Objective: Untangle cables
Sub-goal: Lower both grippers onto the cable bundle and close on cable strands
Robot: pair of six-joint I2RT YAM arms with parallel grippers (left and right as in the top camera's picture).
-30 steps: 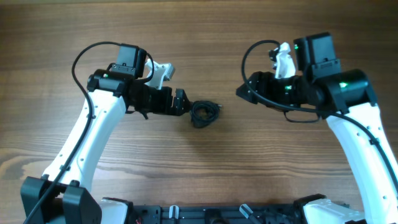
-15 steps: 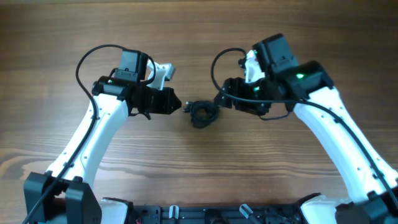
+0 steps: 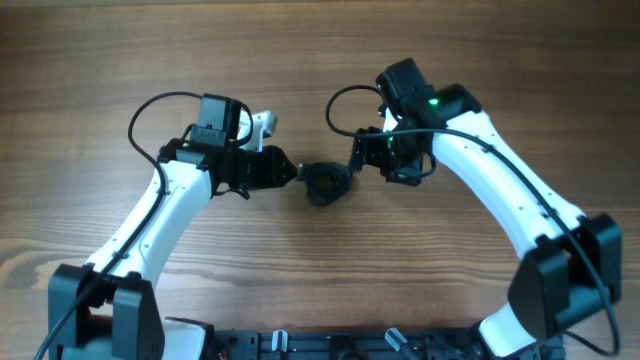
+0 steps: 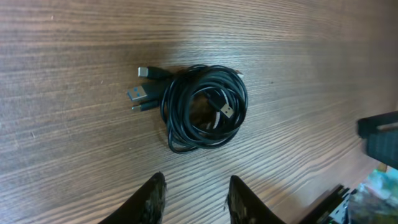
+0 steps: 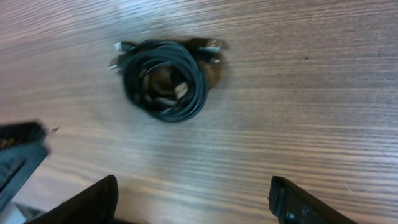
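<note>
**Overhead view.** The cables (image 3: 326,184) lie as one small, tightly wound black bundle on the wooden table (image 3: 320,290), near its centre and between the two arms. The left gripper (image 3: 293,172) is just beside the bundle's left edge and the right gripper (image 3: 357,160) just beside its upper right. Neither visibly holds a strand, though light contact cannot be ruled out from this height. **Left wrist view.** The cables (image 4: 205,107) form a rough ring of many turns ahead of the left gripper (image 4: 198,202), whose jaws stand partly apart with a modest gap and nothing in it. Several plug ends (image 4: 139,93) stick out at the ring's left side, and one more lies inside the ring. **Right wrist view.** The cables (image 5: 165,81) lie ahead of the right gripper (image 5: 194,202), whose jaws are spread wide and empty. The picture is slightly blurred, so single strands cannot be told apart here. **Handling (judgement).** The cords look thin, light and limp. Their jackets should give the pads fair purchase, yet a single strand could slip from a loosely closed jaw. The whole bundle would probably slide across the table if one strand were pulled, so one gripper should hold the ring while the other draws. The best hold appears to be a protruding plug end, or the cord just behind it, which is rigid and free of the turns. Clamping across the ring would catch several turns and risk tightening the tangle.
</note>
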